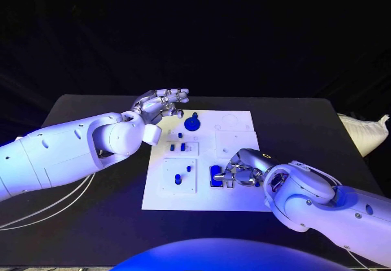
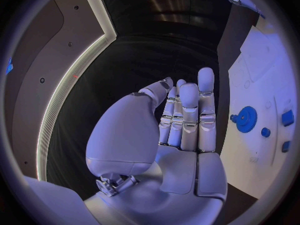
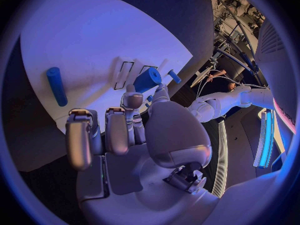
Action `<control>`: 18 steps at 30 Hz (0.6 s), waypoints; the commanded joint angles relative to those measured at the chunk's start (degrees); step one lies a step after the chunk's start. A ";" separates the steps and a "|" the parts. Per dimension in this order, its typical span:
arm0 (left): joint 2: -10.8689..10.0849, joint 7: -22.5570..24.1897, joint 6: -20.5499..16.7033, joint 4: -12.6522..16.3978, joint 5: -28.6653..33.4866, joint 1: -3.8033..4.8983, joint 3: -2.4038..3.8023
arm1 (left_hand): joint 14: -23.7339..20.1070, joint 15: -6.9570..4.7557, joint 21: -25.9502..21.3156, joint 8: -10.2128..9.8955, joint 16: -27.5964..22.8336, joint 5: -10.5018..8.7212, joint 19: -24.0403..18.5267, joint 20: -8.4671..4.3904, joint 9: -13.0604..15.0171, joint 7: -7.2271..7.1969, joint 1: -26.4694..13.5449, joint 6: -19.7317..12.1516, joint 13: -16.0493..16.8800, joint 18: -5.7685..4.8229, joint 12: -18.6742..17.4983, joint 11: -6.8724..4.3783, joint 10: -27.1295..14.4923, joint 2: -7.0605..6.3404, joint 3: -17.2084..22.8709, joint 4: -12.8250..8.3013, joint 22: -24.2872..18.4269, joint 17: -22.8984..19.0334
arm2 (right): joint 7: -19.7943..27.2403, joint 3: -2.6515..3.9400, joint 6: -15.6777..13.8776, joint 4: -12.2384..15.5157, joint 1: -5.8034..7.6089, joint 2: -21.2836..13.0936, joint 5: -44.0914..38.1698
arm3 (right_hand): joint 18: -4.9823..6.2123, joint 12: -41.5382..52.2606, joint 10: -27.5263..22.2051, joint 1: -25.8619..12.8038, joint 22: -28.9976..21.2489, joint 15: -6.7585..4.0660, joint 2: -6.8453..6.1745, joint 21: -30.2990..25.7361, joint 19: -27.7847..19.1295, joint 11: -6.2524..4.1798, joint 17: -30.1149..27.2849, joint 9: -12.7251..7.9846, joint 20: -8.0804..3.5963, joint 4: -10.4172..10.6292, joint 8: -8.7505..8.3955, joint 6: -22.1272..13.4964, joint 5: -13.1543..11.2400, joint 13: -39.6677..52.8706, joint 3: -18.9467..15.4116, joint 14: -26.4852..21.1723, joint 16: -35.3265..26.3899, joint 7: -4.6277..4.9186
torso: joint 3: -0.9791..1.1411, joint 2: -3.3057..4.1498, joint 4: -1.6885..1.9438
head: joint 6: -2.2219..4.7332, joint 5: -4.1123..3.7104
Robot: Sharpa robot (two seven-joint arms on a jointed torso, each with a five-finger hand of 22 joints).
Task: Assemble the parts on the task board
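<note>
Task board sits mid-counter, long axis running 12 to 6 in head view. Gear part lies flat near the board's 12 o'clock end, a short stub sticking out toward 12. Two small pegs sit side by side at mid-board, and two more pegs stand in the raised square at 7 o'clock; their long axes read roughly 12 to 6, but they are too small to be sure. Right robot hand hovers over the board at about 5 o'clock, fingers curled above a blue block; the block is mostly hidden under the fingers, so its shape and heading are unclear. Right wrist view shows a thick blue cylinder just past that hand's fingertips, a long loose rod lying flat on the board well apart from it, and a small peg just beside the cylinder. Left robot hand hovers at the board's 11 o'clock corner, off the surface, fingers loosely bent and apart, holding nothing; left wrist view confirms an empty palm, fingers straight and close together.
</note>
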 commanded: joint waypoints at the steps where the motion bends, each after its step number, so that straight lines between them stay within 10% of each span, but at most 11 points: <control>1: 0.13 0.06 1.37 0.09 -0.42 0.01 0.04 | -0.16 0.19 0.22 0.14 -0.02 0.04 -0.22 0.11 -0.03 0.06 -0.12 -0.42 0.08 0.85 0.36 0.10 -0.49 0.23 -0.14 -0.08 0.05 0.04 | 0.26 0.00 1.41 0.19 -0.03 0.03 -1.30 | -0.68 -0.03 0.13 4.39 7.75 -0.44 0.23 0.02 2.09 0.03 0.17 0.47 -0.45 -2.18 -0.33 -0.06 0.31 0.43 0.98 2.76 -0.15 -0.02 | 0.01 0.00 0.04 | -0.16 -0.08; 7: 0.13 0.05 1.39 0.05 -0.43 0.01 0.04 | -0.16 0.19 0.22 0.14 -0.02 0.04 -0.22 0.11 -0.03 0.06 -0.12 -0.42 0.08 0.85 0.36 0.10 -0.49 0.23 -0.14 -0.08 0.05 0.04 | 0.41 -0.02 2.35 -0.04 -0.05 0.37 -2.11 | -0.78 0.66 0.67 10.10 8.16 -0.62 0.94 0.30 2.29 -0.22 0.51 1.11 -0.57 -5.57 -0.30 0.34 -0.19 1.37 2.97 2.81 0.04 -0.21 | -0.01 0.03 0.03 | -0.30 -0.11; 18: 0.10 0.01 1.43 0.05 -0.44 0.00 0.04 | -0.16 0.19 0.22 0.14 -0.02 0.04 -0.22 0.11 -0.03 0.06 -0.12 -0.42 0.08 0.85 0.36 0.10 -0.49 0.23 -0.14 -0.08 0.05 0.04 | 0.44 -0.06 0.52 -0.72 -0.13 0.66 -3.15 | -0.80 1.23 1.19 10.17 8.25 -0.66 1.82 0.36 2.33 -0.25 0.68 1.46 -0.63 -5.56 -0.32 0.65 -0.01 2.02 3.45 2.83 0.13 -0.25 | -0.01 0.01 0.02 | -0.42 -0.09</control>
